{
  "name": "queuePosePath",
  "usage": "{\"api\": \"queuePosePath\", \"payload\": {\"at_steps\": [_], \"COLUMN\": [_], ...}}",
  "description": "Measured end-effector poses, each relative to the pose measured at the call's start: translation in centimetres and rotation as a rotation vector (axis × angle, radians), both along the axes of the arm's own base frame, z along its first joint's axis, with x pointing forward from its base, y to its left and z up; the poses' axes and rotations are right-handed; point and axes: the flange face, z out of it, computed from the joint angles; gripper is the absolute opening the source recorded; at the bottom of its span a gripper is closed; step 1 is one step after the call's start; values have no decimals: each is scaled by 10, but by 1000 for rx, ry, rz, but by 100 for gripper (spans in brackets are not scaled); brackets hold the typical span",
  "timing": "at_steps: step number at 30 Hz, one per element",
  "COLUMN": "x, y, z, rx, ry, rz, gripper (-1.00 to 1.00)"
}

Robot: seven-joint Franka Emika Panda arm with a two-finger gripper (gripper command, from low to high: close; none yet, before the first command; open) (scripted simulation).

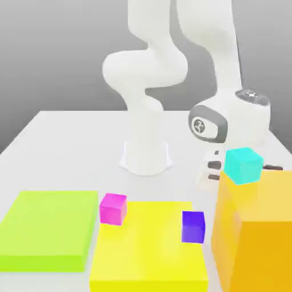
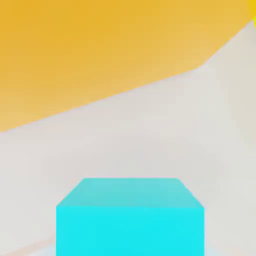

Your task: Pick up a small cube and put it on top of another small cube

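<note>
At the near edge of the worktop (image 1: 68, 128), on the exterior view's left, lies a flat lime slab (image 1: 48, 228). Just beside it on its right lies a flat yellow slab (image 1: 149, 248) that runs down to the near edge. A thin strip of worktop shows between the two slabs. A magenta cube (image 1: 113, 208) sits at the yellow slab's far left corner, and a purple cube (image 1: 193, 226) stands on the slab near its right edge. The two are well apart, with bare yellow between them.

On the exterior view's right rises a tall orange block (image 1: 254, 234), close to the yellow slab's right edge. It takes up the near right corner.

The small cube (image 1: 243, 165), bright cyan, appears at the orange block's far top edge, upright with one vertical edge turned toward the camera. All its sides are alike, so it has no long axis. The hand (image 1: 214, 170) is just behind the block's far left corner, and its fingers are closed; whether they clamp the small cube cannot be told. In the hand view the small cube (image 2: 130, 217) sits square with its top face level, pale worktop (image 2: 150, 130) beyond it and the orange block (image 2: 90, 45) further off.

Farther back, the arm's white base (image 1: 145, 154) stands on open worktop, with free room to its left.
</note>
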Motion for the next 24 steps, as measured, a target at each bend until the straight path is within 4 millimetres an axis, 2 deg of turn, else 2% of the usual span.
{"api": "queuePosePath", "payload": {"at_steps": [5, 6, 9, 14, 15, 17, 18, 20, 22, 24], "x": [2, 5, 13, 18, 21, 45, 62, 98, 133, 149], "y": [-10, -4, 41, 127, 140, 149, 142, 104, 44, -2], "z": [15, 18, 39, 85, 97, 129, 143, 165, 185, 198], "rx": [-16, -9, 44, 161, 184, 226, 235, 229, 218, 207], "ry": [24, 30, 9, -46, -59, -97, -112, -129, -141, -141], "rz": [-33, -17, 121, 383, 418, 422, 381, 223, 13, -164], "gripper": [-100, -100, -100, -100, -100, -100, -100, -100, -100, -100]}}
